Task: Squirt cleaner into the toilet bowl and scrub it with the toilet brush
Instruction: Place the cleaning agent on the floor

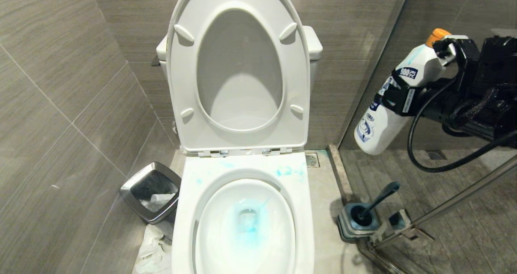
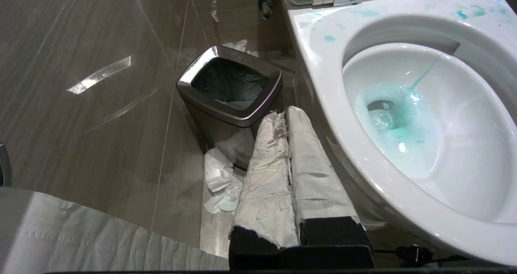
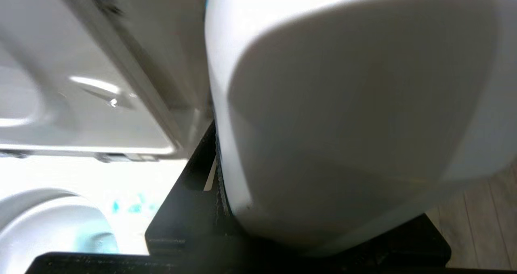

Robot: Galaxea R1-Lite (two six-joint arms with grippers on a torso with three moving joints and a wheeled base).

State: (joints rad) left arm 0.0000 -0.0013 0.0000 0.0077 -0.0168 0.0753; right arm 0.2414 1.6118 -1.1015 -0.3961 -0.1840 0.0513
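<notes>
The cleaner [image 1: 381, 116], a white bottle with an orange cap [image 1: 437, 35], hangs tilted in the air to the right of the toilet, cap uppermost. My right gripper [image 1: 398, 98] is shut on its middle. In the right wrist view the cleaner's white body [image 3: 343, 124] fills most of the picture beside a black finger [image 3: 190, 201]. The toilet bowl [image 1: 188, 209] stands open, with blue liquid pooled in its water and blue spots on the rim [image 2: 319, 64]. The toilet brush [image 1: 377, 201] stands in its square base on the floor to the bowl's right. My left gripper [image 2: 282, 116] is shut and empty, low beside the bowl's left.
The seat and lid [image 1: 238, 72] are raised against the tank. A square steel bin [image 1: 151, 191] stands left of the bowl, with crumpled paper [image 1: 155, 249] on the floor by it. A glass partition edge [image 1: 365, 100] and a metal rail [image 1: 456, 201] lie to the right.
</notes>
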